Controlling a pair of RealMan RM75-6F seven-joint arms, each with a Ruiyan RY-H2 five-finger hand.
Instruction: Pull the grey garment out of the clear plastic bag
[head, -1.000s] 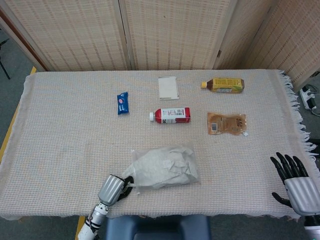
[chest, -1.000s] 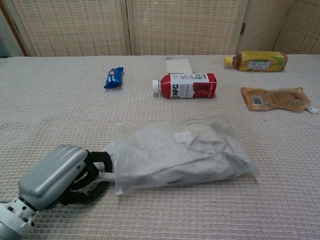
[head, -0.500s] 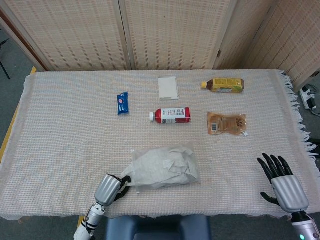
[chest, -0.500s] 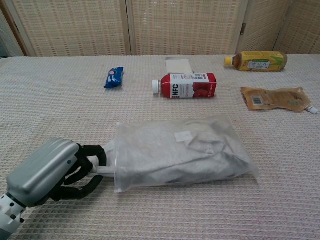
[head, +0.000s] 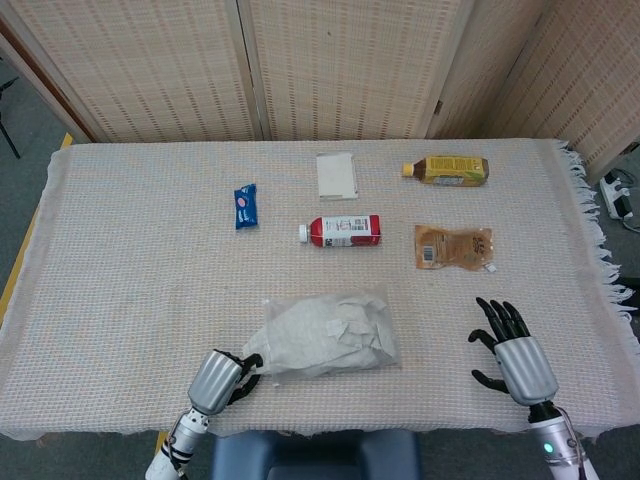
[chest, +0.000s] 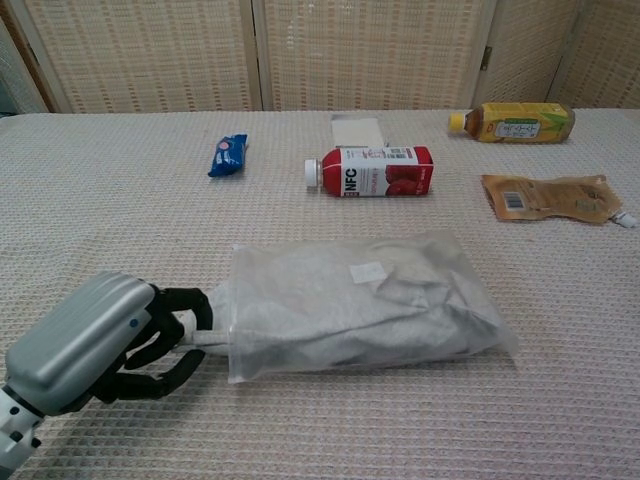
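Left hand (chest: 95, 345) pinching the end of grey garment sticking out of clear plastic bag (chest: 360, 305); right hand (head: 515, 355) hovering, fingers spread wide.

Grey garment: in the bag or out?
In. The grey garment lies mostly inside the clear plastic bag; the left hand grips the end that sticks out.

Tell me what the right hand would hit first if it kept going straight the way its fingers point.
Probably the brown pouch; the right hand points up-table and slightly leftward, with bare cloth between. Depth uncertain.
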